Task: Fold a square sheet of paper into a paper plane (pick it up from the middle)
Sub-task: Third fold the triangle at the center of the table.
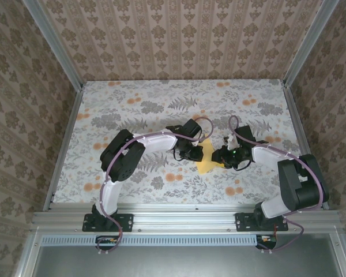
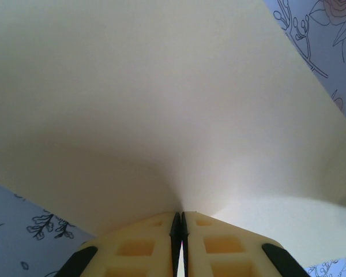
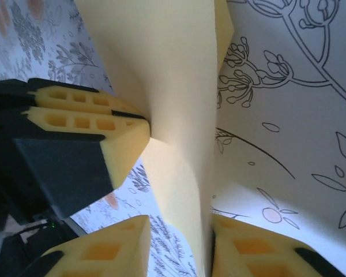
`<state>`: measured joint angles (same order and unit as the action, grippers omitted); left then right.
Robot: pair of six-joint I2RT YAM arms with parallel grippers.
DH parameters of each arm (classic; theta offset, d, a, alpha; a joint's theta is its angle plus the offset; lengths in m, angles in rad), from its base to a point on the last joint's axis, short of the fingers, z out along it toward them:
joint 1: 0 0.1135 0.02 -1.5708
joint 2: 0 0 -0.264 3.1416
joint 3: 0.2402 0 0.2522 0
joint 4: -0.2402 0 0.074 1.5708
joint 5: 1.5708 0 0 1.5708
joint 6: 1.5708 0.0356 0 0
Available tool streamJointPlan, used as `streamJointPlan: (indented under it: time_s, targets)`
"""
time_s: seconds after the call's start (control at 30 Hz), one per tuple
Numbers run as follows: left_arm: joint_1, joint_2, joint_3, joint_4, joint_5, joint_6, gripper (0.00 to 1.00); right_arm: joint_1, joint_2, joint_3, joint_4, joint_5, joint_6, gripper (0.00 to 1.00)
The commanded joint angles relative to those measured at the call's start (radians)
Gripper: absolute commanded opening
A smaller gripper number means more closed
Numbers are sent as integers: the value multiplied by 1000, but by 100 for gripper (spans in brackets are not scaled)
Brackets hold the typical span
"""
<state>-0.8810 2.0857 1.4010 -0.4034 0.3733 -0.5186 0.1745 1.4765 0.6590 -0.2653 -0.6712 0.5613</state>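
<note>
The square sheet of paper (image 1: 208,166), plain yellow-orange, is lifted and bent between the two grippers at the table's middle. My left gripper (image 1: 197,153) is shut on it. In the left wrist view the pale sheet (image 2: 161,104) fans out from the closed foam pads of the left gripper (image 2: 180,216). In the right wrist view the paper (image 3: 161,69) hangs as a curved fold, pinched from the left by the left gripper (image 3: 143,120). My right gripper (image 3: 181,231) is open. The sheet runs down between its fingers, close against the right finger (image 3: 248,248) and apart from the left one.
A floral cloth (image 1: 132,109) with small orange flower prints covers the table. Patterned walls and aluminium posts (image 1: 66,63) close in three sides. A metal rail (image 1: 184,219) with both arm bases runs along the near edge.
</note>
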Motion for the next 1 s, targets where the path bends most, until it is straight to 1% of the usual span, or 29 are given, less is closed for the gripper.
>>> streamJointPlan:
  time_s: [0.0, 0.13, 0.27, 0.47, 0.67, 0.97]
  targets:
    - [10, 24, -43, -56, -37, 26, 14, -6, -22, -7, 18, -44, 18, 26]
    - [11, 23, -43, -51, -29, 25, 14, -5, -4, -4, 53, -69, 38, 18]
    - [11, 24, -40, -47, -22, 24, 14, -1, 14, 3, 88, -87, 62, 13]
    - [14, 22, -39, -35, -7, 21, 14, 22, 64, 29, 135, -99, 89, 10]
    - [17, 18, -40, -26, 8, 17, 14, 43, 119, 57, 177, -101, 113, 10]
    - [26, 7, -46, -6, 41, 5, 14, 51, 192, 100, 183, -69, 117, 9]
